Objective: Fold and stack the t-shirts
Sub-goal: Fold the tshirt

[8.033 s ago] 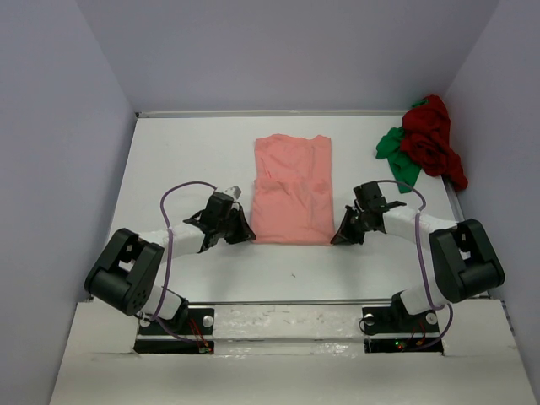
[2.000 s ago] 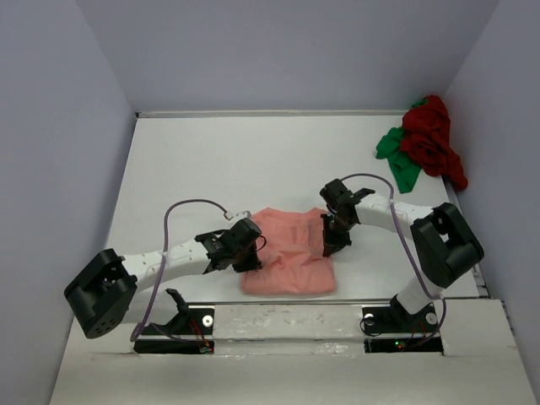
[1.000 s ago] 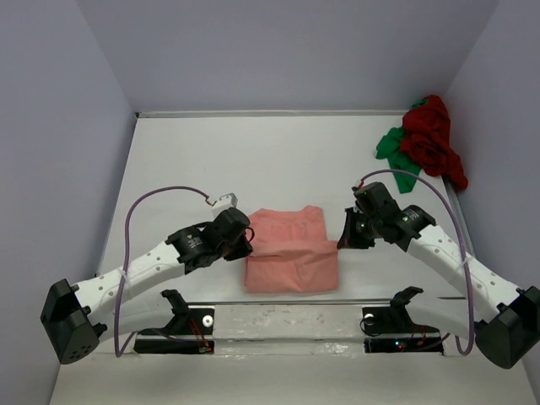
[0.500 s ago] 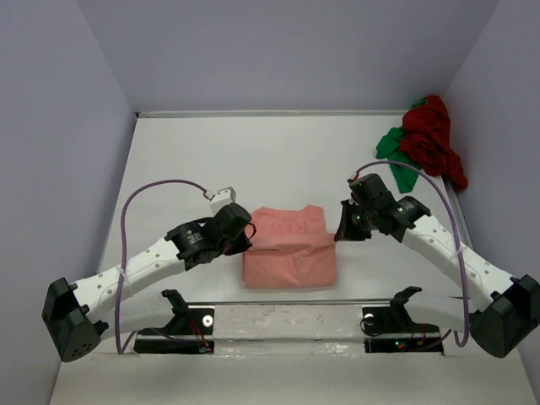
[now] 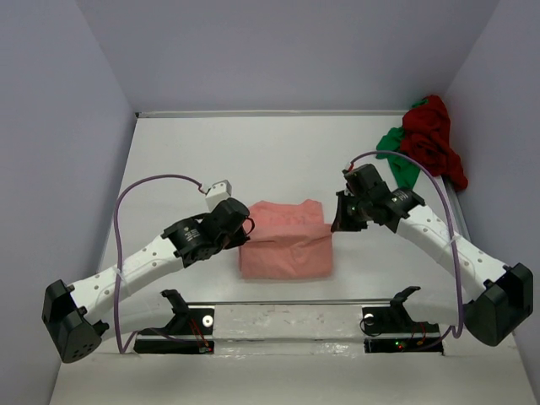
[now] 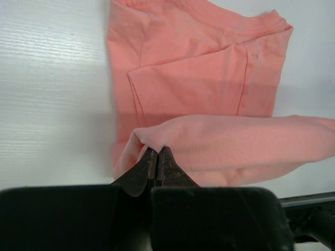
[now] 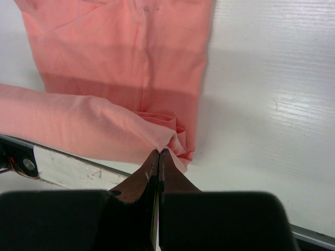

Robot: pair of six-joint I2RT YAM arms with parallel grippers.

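I'm standing at the near edge of the white table (image 5: 253,160), behind the two arms. The salmon-pink t-shirt (image 5: 285,240) lies toward six o'clock on the table, midway between the arm bases and a little beyond them, only partly folded, with one edge still held up.

The left gripper (image 5: 240,232) sits at the shirt's nine o'clock edge. Its jaws are pressed together on a corner of the salmon cloth. From the left wrist camera the dark fingertips (image 6: 157,159) meet with a small pucker of fabric caught between them. From that pucker a band of the shirt runs off toward three o'clock, raised above a flat layer that rests on the table.

The right gripper (image 5: 337,221) is at the shirt's three o'clock edge, likewise closed tight on the opposite corner. Its wrist camera shows the fingertips (image 7: 158,157) pinching a bunched bit of cloth, with the same raised band stretching away toward nine o'clock over the flat part below.

So the two grippers hold one edge of the shirt between them, and it casts a shadow on the layer beneath.

Well apart, in the table's two o'clock corner against the wall, the dark red t-shirt (image 5: 432,135) lies crumpled in a heap. The bright green t-shirt (image 5: 395,160) is touching it and spills out at its seven o'clock side.
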